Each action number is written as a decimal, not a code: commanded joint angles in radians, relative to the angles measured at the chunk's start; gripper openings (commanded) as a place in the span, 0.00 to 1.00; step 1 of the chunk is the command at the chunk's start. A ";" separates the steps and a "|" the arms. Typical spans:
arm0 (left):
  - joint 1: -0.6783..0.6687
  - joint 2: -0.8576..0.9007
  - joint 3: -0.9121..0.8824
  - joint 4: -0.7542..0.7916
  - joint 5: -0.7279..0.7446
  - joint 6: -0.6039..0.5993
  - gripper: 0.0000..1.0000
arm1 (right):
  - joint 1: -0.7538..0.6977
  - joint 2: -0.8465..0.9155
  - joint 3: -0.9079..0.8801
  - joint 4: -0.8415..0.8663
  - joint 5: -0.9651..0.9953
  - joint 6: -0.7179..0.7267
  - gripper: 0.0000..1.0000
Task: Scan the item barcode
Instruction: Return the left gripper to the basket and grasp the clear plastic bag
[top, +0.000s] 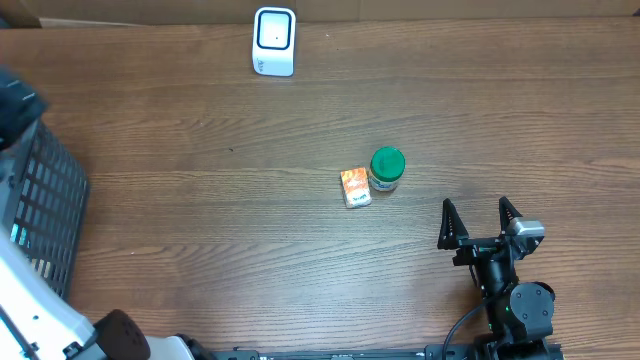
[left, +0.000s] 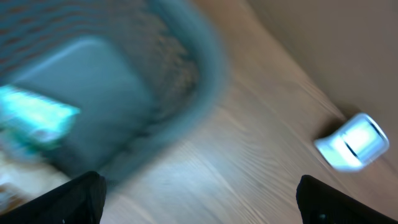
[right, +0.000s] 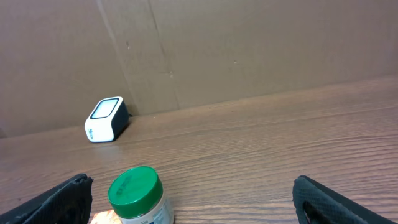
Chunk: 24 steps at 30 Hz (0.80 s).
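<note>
Rosa: Black fingers (right: 68, 199) fill both bottom corners of the right wrist view, spread as wide as they go with nothing between them. So the right gripper (top: 476, 212) is empty.

Tim: And the left gripper (left: 199, 199)?

Rosa: Same story, jaws wide and nothing held, though that view is badly smeared. Biggest things first: the table (top: 200, 250) lies under both grippers. Then comes the dark mesh basket (top: 50, 200), just below the left gripper, with something teal inside that I can't identify.

Tim: What's there to scan with?

Rosa: A white scanner (top: 274, 41) sits far ahead of the right gripper, off to its left, by the cardboard wall. Close ahead of its fingers, slightly left, a green-lidded jar (top: 386, 168) stands upright. A small orange box (top: 355, 187) is tucked just beside the jar on its left, maybe touching.

Tim: Which one goes first?

Rosa: My guess is the jar, since it's nearer the right gripper. Come in level, straddle it below the lid and close squarely so it doesn't twist. Keep clear of the box side or the box gets shoved. No barcode shows from here, so expect to turn the label toward the scanner once the jar is lifted.
</note>
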 joint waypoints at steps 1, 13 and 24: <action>0.142 0.008 -0.003 -0.014 -0.017 -0.008 1.00 | 0.006 -0.003 -0.010 0.003 0.006 -0.004 1.00; 0.303 0.016 -0.474 0.205 -0.248 -0.143 1.00 | 0.006 -0.003 -0.010 0.003 0.006 -0.004 1.00; 0.308 0.065 -0.730 0.436 -0.361 -0.086 0.98 | 0.006 -0.003 -0.010 0.003 0.006 -0.004 1.00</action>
